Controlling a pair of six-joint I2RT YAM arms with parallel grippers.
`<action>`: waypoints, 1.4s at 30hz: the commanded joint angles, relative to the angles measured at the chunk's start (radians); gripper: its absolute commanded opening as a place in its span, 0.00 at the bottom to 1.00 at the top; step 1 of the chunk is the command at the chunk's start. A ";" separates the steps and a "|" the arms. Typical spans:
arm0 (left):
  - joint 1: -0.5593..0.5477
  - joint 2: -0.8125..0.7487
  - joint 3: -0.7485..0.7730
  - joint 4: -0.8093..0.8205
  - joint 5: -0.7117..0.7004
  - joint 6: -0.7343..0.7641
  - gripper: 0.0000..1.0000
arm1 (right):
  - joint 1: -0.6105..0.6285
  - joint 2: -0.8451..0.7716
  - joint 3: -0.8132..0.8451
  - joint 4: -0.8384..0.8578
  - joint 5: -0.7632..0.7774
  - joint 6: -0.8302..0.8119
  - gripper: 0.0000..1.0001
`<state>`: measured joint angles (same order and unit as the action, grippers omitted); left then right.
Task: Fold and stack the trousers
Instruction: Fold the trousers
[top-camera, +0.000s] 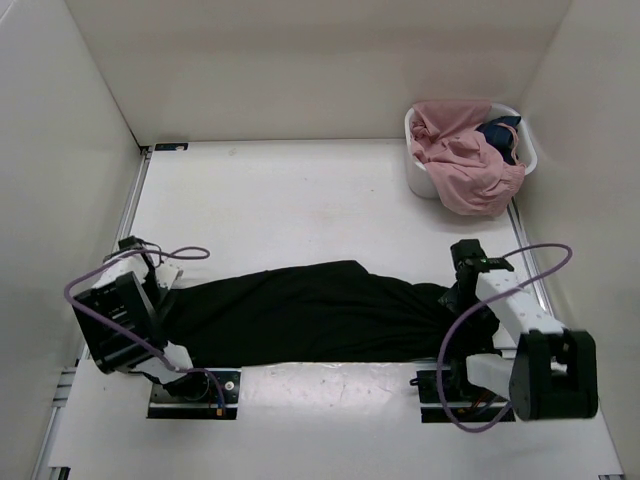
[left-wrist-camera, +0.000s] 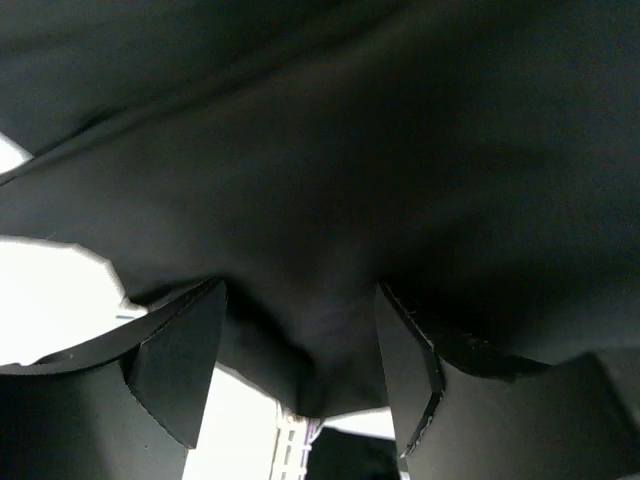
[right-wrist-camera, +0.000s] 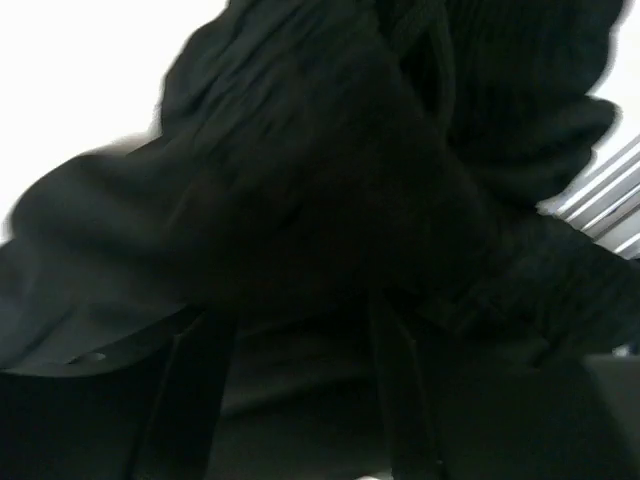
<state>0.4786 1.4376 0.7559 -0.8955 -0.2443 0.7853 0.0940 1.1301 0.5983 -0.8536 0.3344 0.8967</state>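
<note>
The black trousers (top-camera: 310, 310) lie stretched left to right across the near part of the table, between the two arms. My left gripper (top-camera: 165, 283) is at their left end. In the left wrist view its fingers (left-wrist-camera: 180, 360) stand apart, and a hanging fold of the trousers (left-wrist-camera: 350, 150) sits between them. My right gripper (top-camera: 465, 292) is at the bunched right end. The right wrist view is dark. Its fingers (right-wrist-camera: 195, 400) also stand apart over the trousers (right-wrist-camera: 300, 180), whose ribbed waistband shows at the upper right.
A white basket (top-camera: 420, 182) stands at the back right, holding a pink garment (top-camera: 465, 160) and a dark blue cloth (top-camera: 500, 135). White walls close in the table on three sides. Both arm bases sit at the near edge, with purple cables looping off them.
</note>
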 joint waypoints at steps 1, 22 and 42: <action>-0.020 0.072 -0.030 0.148 -0.087 -0.055 0.72 | -0.028 0.159 0.006 0.109 -0.009 0.061 0.58; -0.125 0.183 0.528 0.034 0.025 -0.265 0.86 | -0.189 0.493 0.578 0.058 -0.104 -0.176 0.70; 0.060 -0.128 0.172 -0.168 0.255 -0.333 0.90 | -0.516 0.287 0.294 0.099 -0.252 -0.256 0.67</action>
<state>0.5335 1.3373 0.9180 -1.0657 -0.0437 0.4797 -0.4194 1.3857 0.8867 -0.8307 0.1402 0.6441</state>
